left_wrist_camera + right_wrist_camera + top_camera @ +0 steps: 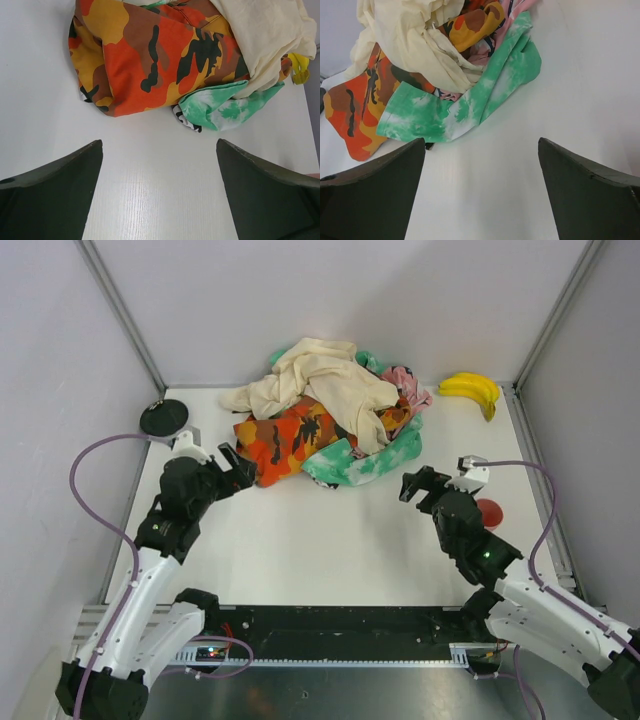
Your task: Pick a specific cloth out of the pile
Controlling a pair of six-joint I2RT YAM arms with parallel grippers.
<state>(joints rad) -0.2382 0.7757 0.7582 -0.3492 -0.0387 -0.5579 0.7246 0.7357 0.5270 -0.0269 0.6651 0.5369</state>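
From above, the pile (325, 410) sits against the middle of the bench's far edge. A cream cloth (320, 385) is draped over its top, an orange camouflage cloth (290, 440) forms its near-left flank, and a green-white tie-dye cloth (365, 462) its near-right. The only likely sign of the turquoise cloth (277, 358) is a thin bluish sliver at the pile's far-left rim, tucked under the cream fabric. Its long axis cannot be read.

The left gripper (236, 462) hovers just beside the camouflage flank, and the right gripper (415, 483) is just off the tie-dye. Both have their fingers spread and hold nothing. The sliver lies beyond both, across the heap, and the left arm looks the nearer. A banana (473, 388) lies near the far right corner.

In the left wrist view, the left gripper (159, 145) has parted fingers framing bare bench (150, 200). The camouflage cloth (145, 55) lies straight ahead, with tie-dye (225, 107) and cream (265, 30) to its right. No turquoise shows here, so the target is hidden behind the heap.

In the right wrist view, the right gripper (481, 142) is likewise wide apart and empty. The tie-dye band (470, 105) runs diagonally ahead, with cream (405, 35) above it. No blue is visible in this view either.
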